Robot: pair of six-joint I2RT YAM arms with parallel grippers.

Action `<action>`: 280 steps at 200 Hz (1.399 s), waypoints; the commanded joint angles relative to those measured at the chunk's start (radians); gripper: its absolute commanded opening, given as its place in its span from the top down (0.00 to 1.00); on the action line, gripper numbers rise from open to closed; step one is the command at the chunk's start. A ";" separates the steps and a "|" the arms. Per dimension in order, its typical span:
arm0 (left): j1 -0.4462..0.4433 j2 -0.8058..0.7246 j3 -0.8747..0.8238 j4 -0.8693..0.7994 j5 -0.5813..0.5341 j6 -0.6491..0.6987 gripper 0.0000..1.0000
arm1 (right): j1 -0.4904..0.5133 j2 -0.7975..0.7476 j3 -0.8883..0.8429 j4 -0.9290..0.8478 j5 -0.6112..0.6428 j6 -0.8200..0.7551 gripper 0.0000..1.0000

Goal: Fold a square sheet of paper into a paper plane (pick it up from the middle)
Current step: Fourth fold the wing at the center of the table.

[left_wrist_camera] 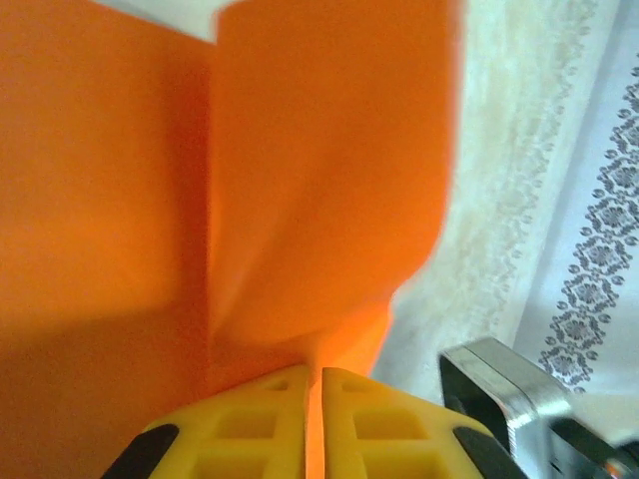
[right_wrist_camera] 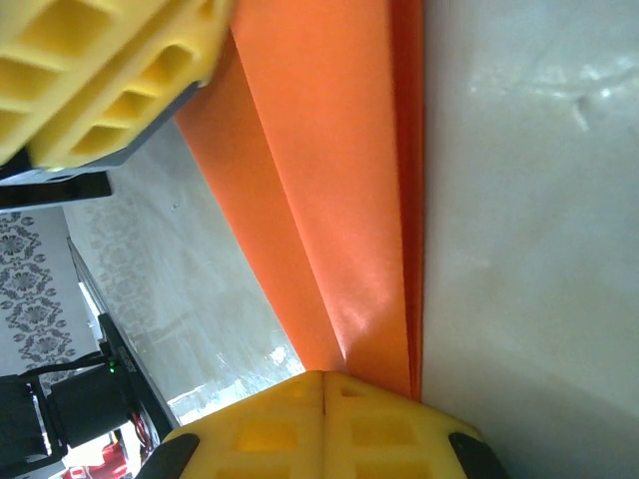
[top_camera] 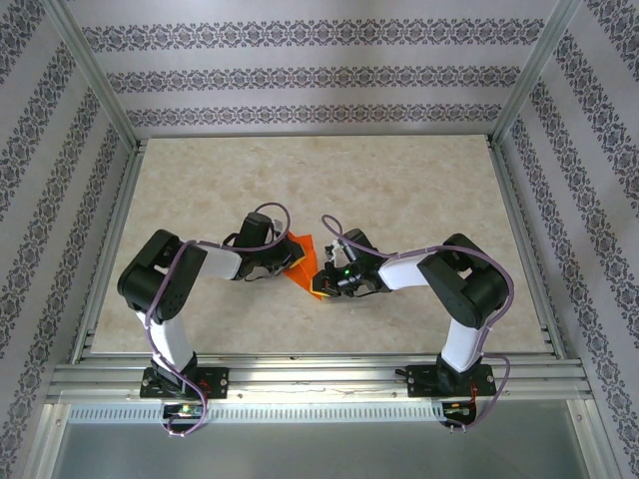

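Both arms meet over the middle of the table (top_camera: pixel 419 200), a little toward the near edge, with the orange paper (top_camera: pixel 305 257) held between them. The left gripper (top_camera: pixel 277 261) has it from the left and the right gripper (top_camera: pixel 337 277) from the right, but only the right one is squeezed tight on the paper.

The left wrist view shows the yellow fingers (left_wrist_camera: pixel 379 424) slightly apart with a thin sliver of orange in the gap. Above them the paper (left_wrist_camera: pixel 319 180) rises in two panels that meet at a deep crease.

The right wrist view shows a tighter pinch. The fingers (right_wrist_camera: pixel 260 429) are closed on the end of a long, narrow strip of paper (right_wrist_camera: pixel 329 180), with several layers stacked along one edge, and the left arm's fingers (right_wrist_camera: pixel 100 70) are at the far end. That stacked edge runs close along the table. I cannot tell whether it touches.

This is clearly no longer a flat square. Folds are in, and the paper is doubled over and slimmed down, so I'd judge the job well past halfway. I can't make out a pointed nose or spread wings, so some folding or pressing of creases probably remains. After that it still has to be set down and let go.
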State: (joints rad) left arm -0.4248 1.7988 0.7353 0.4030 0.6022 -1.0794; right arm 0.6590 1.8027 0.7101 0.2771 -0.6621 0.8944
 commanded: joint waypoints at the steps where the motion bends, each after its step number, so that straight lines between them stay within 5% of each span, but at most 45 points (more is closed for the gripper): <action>1: -0.011 -0.068 -0.034 -0.067 0.022 0.045 0.87 | 0.010 0.018 -0.024 -0.089 0.044 -0.005 1.00; 132: -0.083 0.029 0.044 -0.136 0.010 0.079 0.91 | 0.009 0.044 -0.020 -0.089 0.023 -0.008 1.00; 174: -0.043 0.045 0.039 -0.205 -0.068 0.062 0.96 | 0.013 0.047 -0.017 -0.128 0.039 -0.030 1.00; 280: 0.092 0.086 0.055 -0.160 -0.007 0.088 0.96 | 0.020 0.050 -0.029 -0.161 0.044 -0.052 1.00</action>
State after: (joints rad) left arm -0.3943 1.8378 0.7769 0.2764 0.6765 -1.0229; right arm 0.6590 1.8046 0.7174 0.2581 -0.6628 0.8642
